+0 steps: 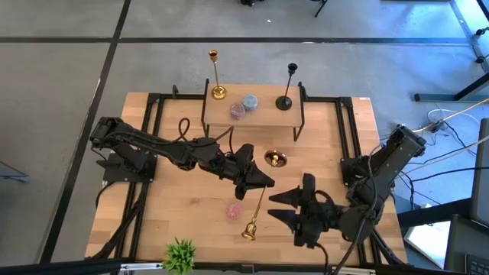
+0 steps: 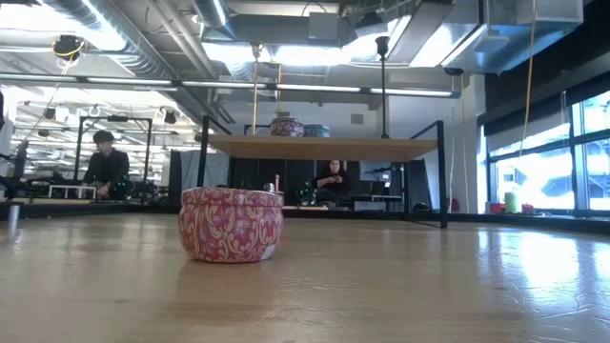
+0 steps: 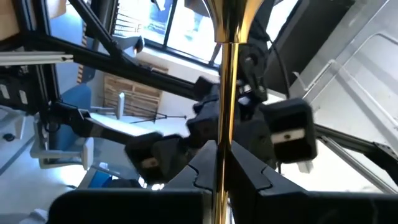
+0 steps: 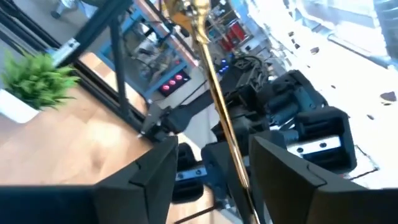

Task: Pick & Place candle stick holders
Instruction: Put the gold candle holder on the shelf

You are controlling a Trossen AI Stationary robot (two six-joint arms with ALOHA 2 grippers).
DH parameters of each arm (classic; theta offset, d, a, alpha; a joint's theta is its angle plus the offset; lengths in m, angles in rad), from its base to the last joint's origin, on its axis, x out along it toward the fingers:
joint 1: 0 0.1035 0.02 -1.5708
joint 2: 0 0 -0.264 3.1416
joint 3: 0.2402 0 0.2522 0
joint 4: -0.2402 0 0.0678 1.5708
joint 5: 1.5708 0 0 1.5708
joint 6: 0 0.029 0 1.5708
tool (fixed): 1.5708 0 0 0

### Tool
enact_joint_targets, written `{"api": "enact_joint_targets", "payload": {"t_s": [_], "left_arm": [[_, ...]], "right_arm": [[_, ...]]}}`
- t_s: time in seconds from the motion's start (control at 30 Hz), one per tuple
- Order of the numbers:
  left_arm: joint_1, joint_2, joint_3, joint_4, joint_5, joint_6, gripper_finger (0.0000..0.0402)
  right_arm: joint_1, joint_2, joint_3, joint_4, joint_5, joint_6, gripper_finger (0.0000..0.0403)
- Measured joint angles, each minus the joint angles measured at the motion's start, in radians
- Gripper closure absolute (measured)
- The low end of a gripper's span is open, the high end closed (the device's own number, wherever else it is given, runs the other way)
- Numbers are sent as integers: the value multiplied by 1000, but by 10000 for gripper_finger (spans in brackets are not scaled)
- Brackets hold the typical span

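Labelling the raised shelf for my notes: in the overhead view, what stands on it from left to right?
Tall gold candle stick holder → pinkish round tin → bluish round tin → tall black candle stick holder.

Off-task items on your table

You have a pink patterned tin mid-table, two small tins on the raised shelf, and a green plant at the near edge.
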Motion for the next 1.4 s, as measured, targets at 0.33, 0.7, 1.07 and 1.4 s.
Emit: {"api": "enact_joint_targets", "payload": {"t_s": [0.33, 0.7, 1.07, 1.4], "left_arm": [[-24, 0, 0, -16, -17, 10, 388], [-30, 0, 0, -16, -30, 36, 388], [-30, 0, -1, -16, -30, 41, 387], [-30, 1, -3, -23, -38, 45, 387]], "right_arm": [[-35, 30, 0, 81, 46, -77, 203], [-61, 29, 0, 81, -40, -5, 224], [-76, 30, 0, 52, -68, 74, 289], [-80, 38, 0, 47, -60, 62, 349]]}}
